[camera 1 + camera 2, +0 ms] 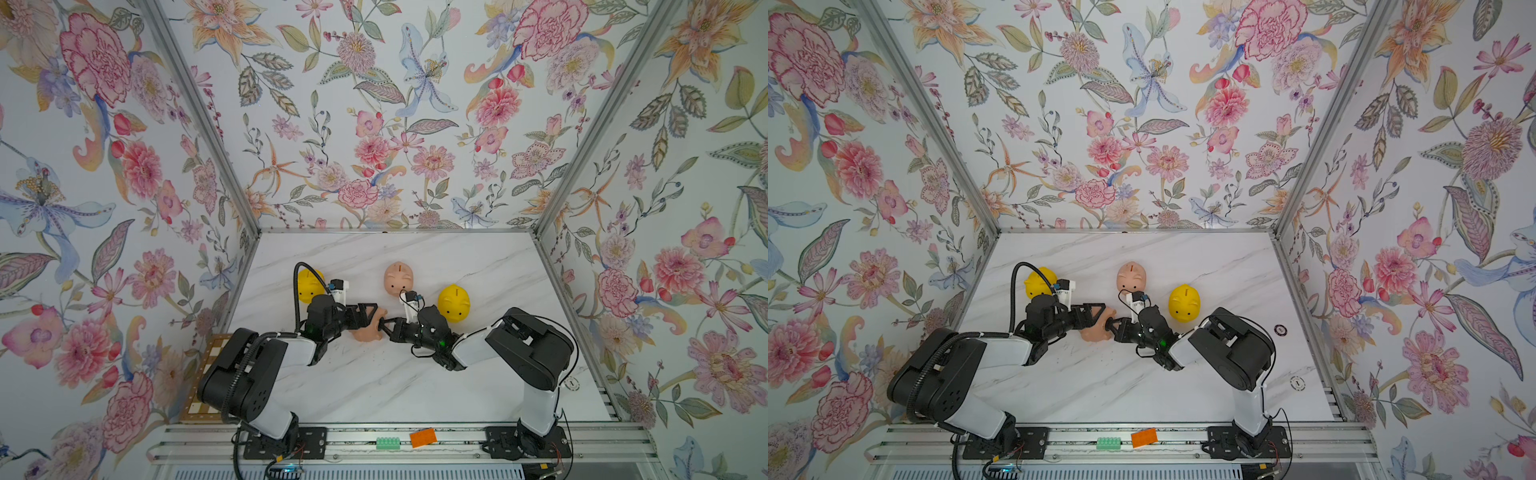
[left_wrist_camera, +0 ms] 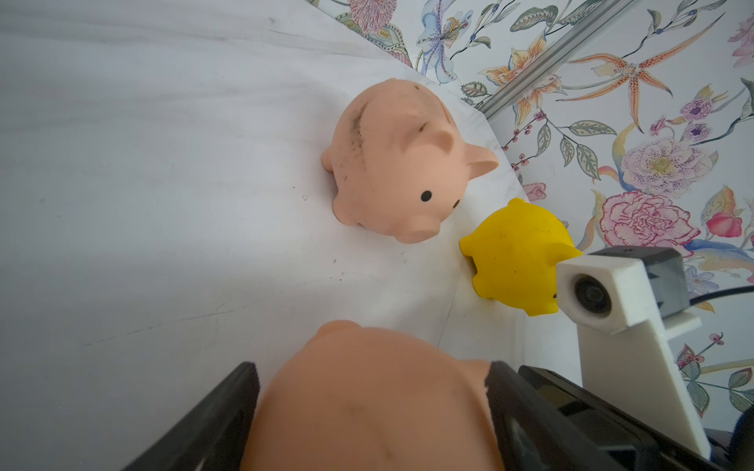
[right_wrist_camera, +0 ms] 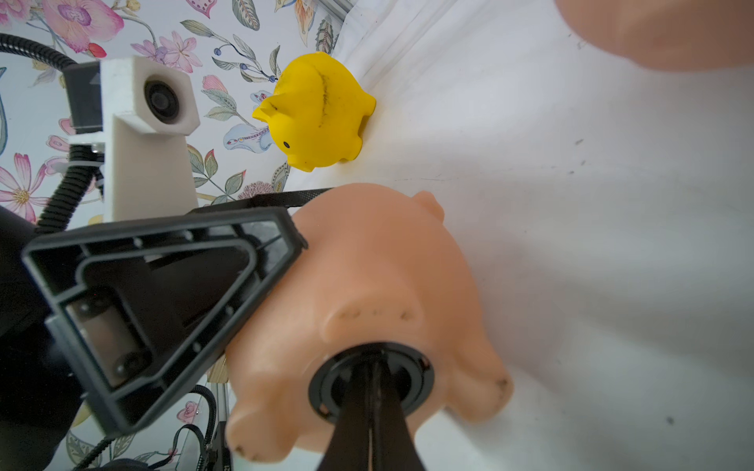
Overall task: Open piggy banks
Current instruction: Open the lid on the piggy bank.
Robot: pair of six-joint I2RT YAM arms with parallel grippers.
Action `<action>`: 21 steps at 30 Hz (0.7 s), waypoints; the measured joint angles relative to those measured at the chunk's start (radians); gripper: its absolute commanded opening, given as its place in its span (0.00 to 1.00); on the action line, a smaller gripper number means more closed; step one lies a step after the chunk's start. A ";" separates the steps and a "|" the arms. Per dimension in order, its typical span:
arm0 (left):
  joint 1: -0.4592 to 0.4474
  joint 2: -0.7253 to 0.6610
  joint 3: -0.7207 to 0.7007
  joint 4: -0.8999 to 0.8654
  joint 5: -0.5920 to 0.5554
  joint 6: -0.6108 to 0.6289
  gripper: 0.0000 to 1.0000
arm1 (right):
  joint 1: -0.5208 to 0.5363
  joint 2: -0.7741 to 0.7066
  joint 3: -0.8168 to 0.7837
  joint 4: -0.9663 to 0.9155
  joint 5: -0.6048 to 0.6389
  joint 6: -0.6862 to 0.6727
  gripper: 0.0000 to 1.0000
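Midway across a white marbled worktop (image 1: pixel 415 382), the left jaws clamp a peach-pink piggy bank (image 1: pixel 365 336) by its sides. It is turned so that its belly faces the right jaws. The right jaws are pressed together, their tip set into the middle of a black round plug (image 3: pixel 322 391) in that belly. Whether they nip any part of the plug cannot be told.

Farther back, a second peach-pink piggy bank (image 1: pixel 398 279) stands upright, with its coin slot on top and its black dot eyes showing. The left yellow piggy bank (image 1: pixel 309 282) stands partly hidden behind the left arm (image 1: pixel 286 353). The right yellow piggy bank (image 1: pixel 454 302) stands just beyond the right arm (image 1: pixel 469 353). What is inside any of the four cannot be seen.

Near the worktop's right edge lie a dark round disc (image 1: pixel 1281 330) and a white round disc (image 1: pixel 1296 383), their markings too small to read. On the front metal rail (image 1: pixel 457 446), a green studded block (image 1: pixel 390 442) sits just beside an orange block (image 1: pixel 423 437).
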 measured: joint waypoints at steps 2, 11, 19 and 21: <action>0.000 0.000 0.001 -0.002 0.002 0.000 0.89 | 0.000 0.000 0.000 0.000 0.000 -0.020 0.00; 0.002 0.000 0.013 -0.026 0.007 0.001 0.89 | 0.005 0.000 0.000 0.001 0.011 -0.135 0.00; 0.008 0.000 0.031 -0.063 0.025 0.017 0.89 | 0.012 0.000 -0.004 0.005 0.027 -0.261 0.00; 0.010 0.000 0.034 -0.072 0.030 0.024 0.89 | 0.013 0.000 -0.006 0.006 0.029 -0.294 0.00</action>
